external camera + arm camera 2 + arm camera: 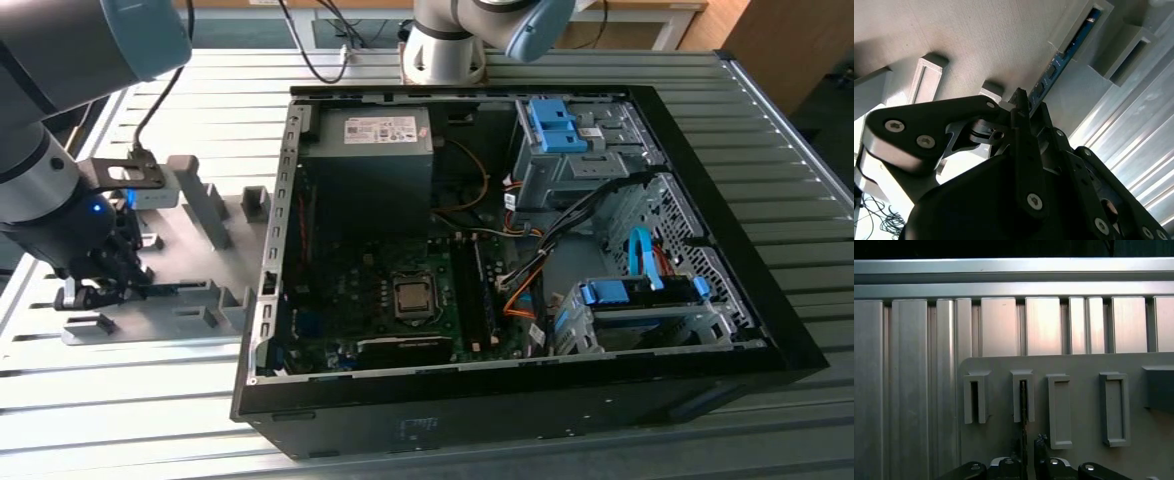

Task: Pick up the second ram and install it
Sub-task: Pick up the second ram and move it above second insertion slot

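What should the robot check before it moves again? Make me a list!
1. The gripper is down at the flat grey holder plate: ok.
2. The long thin blue ram stick stands on edge in the plate's grey slots: ok.
3. The gripper is lined up with the stick, in both wrist views: ok.
4. The stick is firmly held: cannot tell.
5. The big black computer case lies open: ok.

You are seeing the second ram [1056, 62] showing blue with dark chips, the hand [1031, 107] showing black, the holder plate [979, 40] showing matte grey, the surface [1144, 140] gleaming in silver ribbed stripes, and the black computer case [534, 425] carrying light-blue clips [554, 125].
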`<move>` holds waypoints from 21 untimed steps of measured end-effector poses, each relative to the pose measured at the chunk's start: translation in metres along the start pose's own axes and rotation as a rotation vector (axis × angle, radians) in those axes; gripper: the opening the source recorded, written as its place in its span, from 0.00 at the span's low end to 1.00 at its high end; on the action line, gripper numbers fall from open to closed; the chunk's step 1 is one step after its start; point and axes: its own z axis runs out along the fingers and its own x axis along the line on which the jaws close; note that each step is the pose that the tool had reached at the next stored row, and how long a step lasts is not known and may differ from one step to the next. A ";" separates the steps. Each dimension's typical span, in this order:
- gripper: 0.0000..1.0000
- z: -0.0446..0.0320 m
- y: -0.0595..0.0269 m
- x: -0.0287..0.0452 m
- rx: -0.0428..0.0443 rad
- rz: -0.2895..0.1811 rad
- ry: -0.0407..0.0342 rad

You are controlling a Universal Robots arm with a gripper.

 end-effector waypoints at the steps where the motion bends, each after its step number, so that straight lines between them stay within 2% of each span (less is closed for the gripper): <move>1: 0.25 0.0001 0.0000 0.0000 0.0001 0.000 0.0000; 5: 0.24 0.0001 0.0000 0.0000 0.0001 0.000 -0.0001; 6: 0.16 0.0001 0.0000 0.0000 0.0001 0.000 -0.0001; 21: 0.14 0.0002 0.0000 0.0002 -0.0001 -0.005 -0.0001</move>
